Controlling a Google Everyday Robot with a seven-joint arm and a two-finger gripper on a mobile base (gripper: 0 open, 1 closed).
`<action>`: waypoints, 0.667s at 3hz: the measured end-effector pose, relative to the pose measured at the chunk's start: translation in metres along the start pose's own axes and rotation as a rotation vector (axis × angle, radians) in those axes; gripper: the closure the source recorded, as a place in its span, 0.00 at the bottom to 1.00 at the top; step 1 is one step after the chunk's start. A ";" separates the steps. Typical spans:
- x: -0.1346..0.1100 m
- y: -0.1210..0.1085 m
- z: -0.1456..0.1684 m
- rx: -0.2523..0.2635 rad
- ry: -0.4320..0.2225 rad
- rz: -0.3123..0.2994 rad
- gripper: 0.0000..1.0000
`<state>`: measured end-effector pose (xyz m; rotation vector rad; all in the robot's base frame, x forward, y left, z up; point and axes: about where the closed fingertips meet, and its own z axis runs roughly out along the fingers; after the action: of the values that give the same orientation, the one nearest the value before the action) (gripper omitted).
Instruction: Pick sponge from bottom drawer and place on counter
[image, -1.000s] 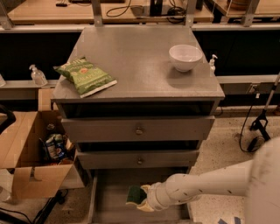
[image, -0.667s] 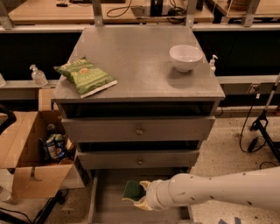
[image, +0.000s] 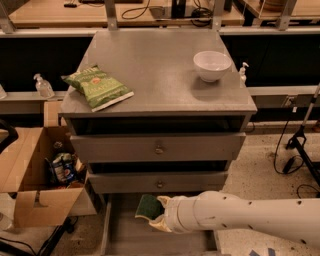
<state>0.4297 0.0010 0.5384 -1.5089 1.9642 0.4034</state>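
The sponge (image: 147, 205) is small and dark green, with a yellowish edge. It is held above the open bottom drawer (image: 125, 239), just below the front of the middle drawer. My gripper (image: 155, 213) comes in from the right on a white arm and is shut on the sponge's right side. Its pale fingers (image: 163, 201) show above and below the sponge. The grey counter (image: 160, 60) is the cabinet's top, well above the gripper.
A green chip bag (image: 97, 86) lies on the counter's left front and a white bowl (image: 212, 65) on its right. The two upper drawers (image: 159, 148) are closed. An open cardboard box (image: 35, 170) stands left of the cabinet. Cables and a stand are on the floor at right.
The sponge has risen from low in the bottom drawer to just under the middle drawer's front. The gripper rose with it and the arm stretched further left.
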 end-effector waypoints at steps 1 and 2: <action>-0.029 -0.015 -0.017 0.021 -0.039 -0.025 1.00; -0.081 -0.042 -0.088 0.074 -0.085 -0.011 1.00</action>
<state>0.4568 -0.0024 0.6623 -1.4326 1.8841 0.3797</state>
